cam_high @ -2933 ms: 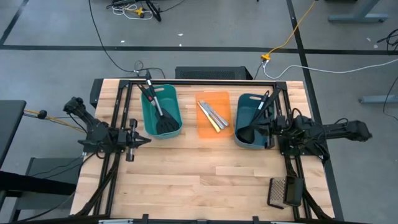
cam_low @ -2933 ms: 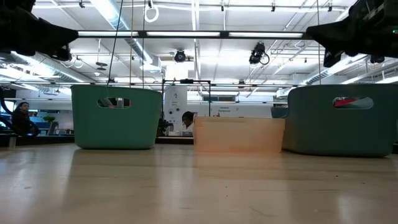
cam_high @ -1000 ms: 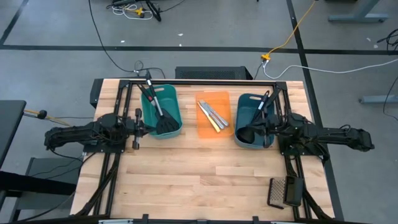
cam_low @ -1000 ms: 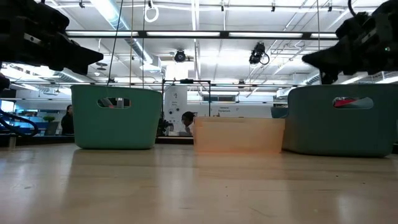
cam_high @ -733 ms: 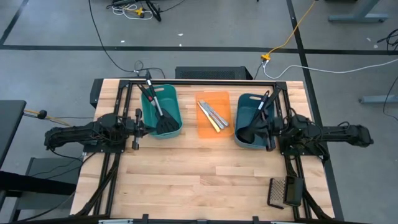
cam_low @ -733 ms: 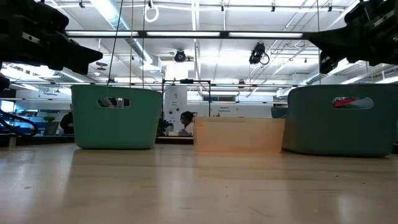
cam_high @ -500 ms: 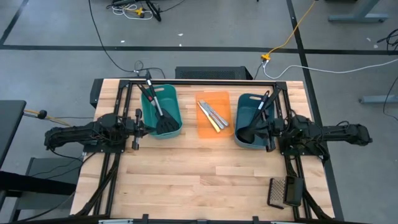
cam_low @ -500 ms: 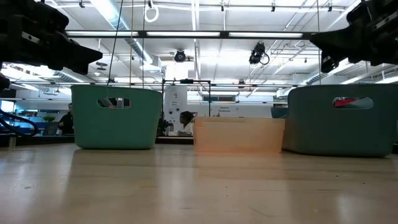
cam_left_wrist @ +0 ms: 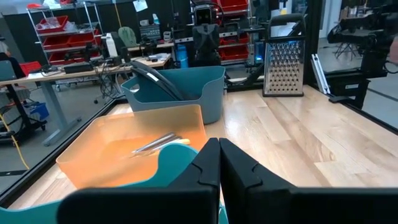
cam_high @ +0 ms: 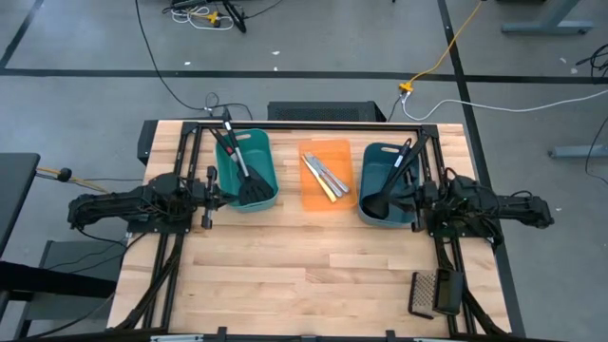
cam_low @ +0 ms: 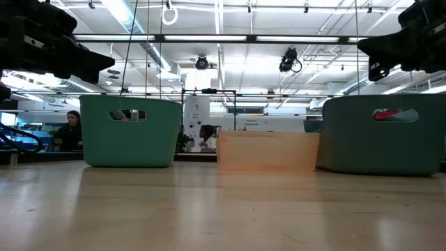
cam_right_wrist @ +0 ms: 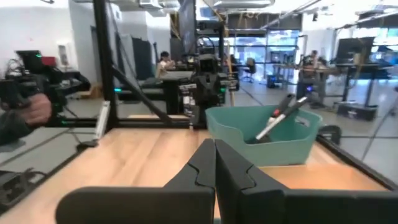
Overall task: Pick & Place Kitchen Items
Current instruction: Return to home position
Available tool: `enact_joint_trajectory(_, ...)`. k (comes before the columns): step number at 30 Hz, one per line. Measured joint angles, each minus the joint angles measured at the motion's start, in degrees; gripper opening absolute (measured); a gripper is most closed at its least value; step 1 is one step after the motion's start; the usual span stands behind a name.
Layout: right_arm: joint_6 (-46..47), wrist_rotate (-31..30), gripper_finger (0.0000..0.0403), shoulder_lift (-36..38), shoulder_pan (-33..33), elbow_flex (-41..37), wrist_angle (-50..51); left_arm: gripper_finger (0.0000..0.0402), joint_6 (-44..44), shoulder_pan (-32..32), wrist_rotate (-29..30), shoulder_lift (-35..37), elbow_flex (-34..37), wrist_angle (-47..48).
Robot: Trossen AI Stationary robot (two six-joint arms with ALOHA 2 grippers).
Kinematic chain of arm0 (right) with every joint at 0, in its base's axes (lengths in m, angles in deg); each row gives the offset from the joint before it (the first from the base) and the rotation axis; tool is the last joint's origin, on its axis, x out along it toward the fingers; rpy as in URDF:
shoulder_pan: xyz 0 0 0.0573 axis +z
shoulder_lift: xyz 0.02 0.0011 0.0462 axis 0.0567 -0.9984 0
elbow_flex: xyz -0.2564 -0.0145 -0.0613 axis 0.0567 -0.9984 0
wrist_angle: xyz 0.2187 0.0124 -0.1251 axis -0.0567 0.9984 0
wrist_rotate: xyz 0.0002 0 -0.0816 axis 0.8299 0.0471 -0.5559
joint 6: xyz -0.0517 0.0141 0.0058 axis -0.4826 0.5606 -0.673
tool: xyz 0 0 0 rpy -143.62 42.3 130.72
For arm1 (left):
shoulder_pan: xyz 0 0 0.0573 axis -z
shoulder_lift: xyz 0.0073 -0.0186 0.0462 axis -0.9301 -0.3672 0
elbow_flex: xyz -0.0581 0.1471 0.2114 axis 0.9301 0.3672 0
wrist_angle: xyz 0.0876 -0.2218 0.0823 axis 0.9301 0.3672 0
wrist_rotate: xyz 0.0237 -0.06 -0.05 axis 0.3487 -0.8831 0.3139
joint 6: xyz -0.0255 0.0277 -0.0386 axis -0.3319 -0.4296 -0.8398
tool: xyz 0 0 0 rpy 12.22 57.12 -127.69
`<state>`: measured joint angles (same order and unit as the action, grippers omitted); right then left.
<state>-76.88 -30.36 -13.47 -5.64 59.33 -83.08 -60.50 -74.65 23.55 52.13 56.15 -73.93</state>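
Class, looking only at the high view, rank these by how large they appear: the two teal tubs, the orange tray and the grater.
1. left teal tub and right teal tub: they look alike, so no ranking.
2. orange tray
3. grater

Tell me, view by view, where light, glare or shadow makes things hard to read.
Low view: bright ceiling lights backlight the scene, so the left gripper and right gripper are mere black silhouettes; the table carries a sheen. Left wrist view: the orange tray glows translucent, knives plain inside. High view: even light, only soft shadows.
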Motion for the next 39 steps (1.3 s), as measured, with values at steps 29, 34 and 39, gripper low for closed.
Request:
enact_joint_trajectory(29,-0.3,-3.2,0.0011,0.0,0.0,0.0,1.1,0.0021,-0.9,0.0,5.7,0.0,0.0,-0.7)
enact_joint_trajectory(34,-0.3,-3.2,0.0011,0.0,0.0,0.0,1.1,0.0022,-2.1,0.0,5.7,0.0,0.0,-0.8)
enact_joint_trajectory(39,-0.3,-3.2,0.0011,0.0,0.0,0.0,1.1,0.0021,-2.6,0.0,5.7,0.0,0.0,-0.8)
